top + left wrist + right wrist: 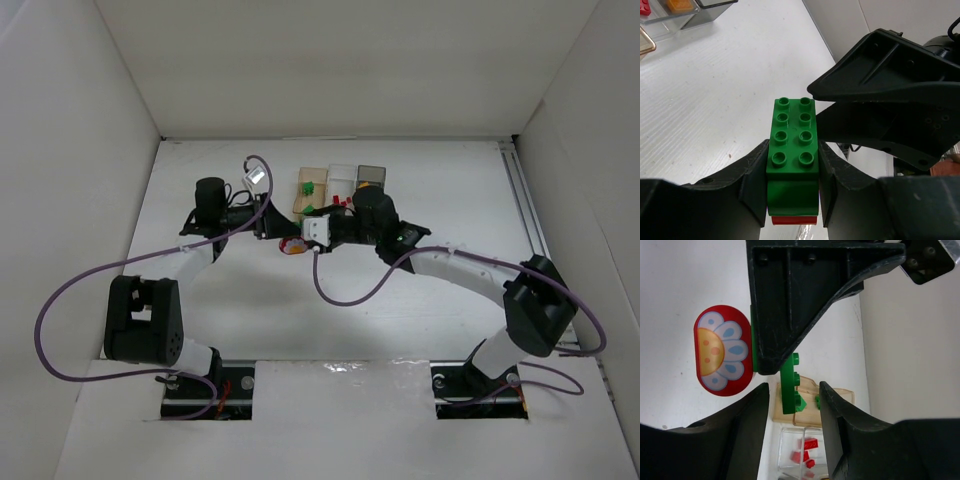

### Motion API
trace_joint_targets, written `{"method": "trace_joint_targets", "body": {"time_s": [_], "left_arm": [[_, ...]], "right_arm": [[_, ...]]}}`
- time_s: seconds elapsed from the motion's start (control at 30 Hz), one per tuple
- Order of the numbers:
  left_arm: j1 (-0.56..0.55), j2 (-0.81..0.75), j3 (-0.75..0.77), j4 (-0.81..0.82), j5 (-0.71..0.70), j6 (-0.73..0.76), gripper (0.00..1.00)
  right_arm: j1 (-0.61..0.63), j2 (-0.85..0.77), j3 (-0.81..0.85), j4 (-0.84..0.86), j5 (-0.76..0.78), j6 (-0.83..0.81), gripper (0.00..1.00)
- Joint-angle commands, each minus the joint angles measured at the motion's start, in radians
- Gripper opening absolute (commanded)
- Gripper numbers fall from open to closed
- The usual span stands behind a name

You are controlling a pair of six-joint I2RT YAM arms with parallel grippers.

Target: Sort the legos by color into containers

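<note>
Nearest the left wrist lens: green two-by-four studded plastic brick (792, 140), pinched on its long sides between the fingers of the left gripper (793, 172), studs facing the lens. Deeper between the same jaws, under the brick, we see a red edge. From the right wrist this reads as a red rounded plastic plate (722, 350) printed with a flower, apparently stuck to the brick's underside.

Opposite, the right gripper (793, 390) has its jaws spread, one finger to each side of the brick's free end. As far as we can tell it is not touching the brick.

Our reading: left holds the pair steady so right can pull the two colours apart, since joined they belong in no single box.

Beyond the right jaws' tips:
- amber-tinted translucent box (840, 395), with green pieces (817, 400) inside
- next to it, clear box (785, 440), with small red bricks (807, 444)
- last in the row, dark grey box (715, 10), holding an orange piece (679, 5)
</note>
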Motion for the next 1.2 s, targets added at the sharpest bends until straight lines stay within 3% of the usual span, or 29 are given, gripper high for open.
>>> {"method": "trace_joint_targets", "body": {"time_s": [0.0,0.5,0.63,0.67,0.77,0.8,0.83,0.93,0.97,1.0,1.17], "left_arm": [[-0.003,-0.041,0.043,0.0,0.016,0.039,0.0],[-0.045,-0.041,0.072,-0.077,0.007,0.105,0.0],[-0.045,-0.041,0.083,-0.106,-0.002,0.142,0.0],[-0.045,-0.041,0.083,-0.106,-0.002,0.142,0.0],[-0.045,-0.05,0.072,-0.106,-0.002,0.142,0.37],[-0.045,-0.05,0.072,-0.106,-0.002,0.142,0.47],[-0.045,-0.06,0.072,-0.106,-0.002,0.142,0.62],[-0.045,-0.07,0.063,-0.086,-0.011,0.142,0.76],[-0.045,-0.079,0.063,-0.086,-0.011,0.131,0.94],[-0.045,-0.079,0.063,-0.077,-0.011,0.122,1.0],[-0.045,-0.111,0.044,-0.077,-0.046,0.142,1.0]], "right_arm": [[0.013,0.005,0.043,-0.002,0.009,-0.054,0.5],[0.022,0.046,0.052,-0.032,0.062,-0.117,0.42],[0.022,0.046,0.052,-0.045,0.062,-0.142,0.28],[0.022,0.046,0.052,-0.045,0.062,-0.142,0.16],[0.022,0.046,0.052,-0.045,0.071,-0.131,0.0],[0.022,0.046,0.052,-0.045,0.08,-0.12,0.0],[0.022,0.046,0.052,-0.036,0.089,-0.111,0.0],[0.013,0.034,0.038,0.01,0.117,-0.087,0.0],[0.013,0.025,0.025,0.021,0.117,-0.068,0.0],[0.013,0.025,0.024,0.03,0.117,-0.058,0.0],[-0.006,0.014,0.024,0.03,0.126,0.011,0.0]]}}
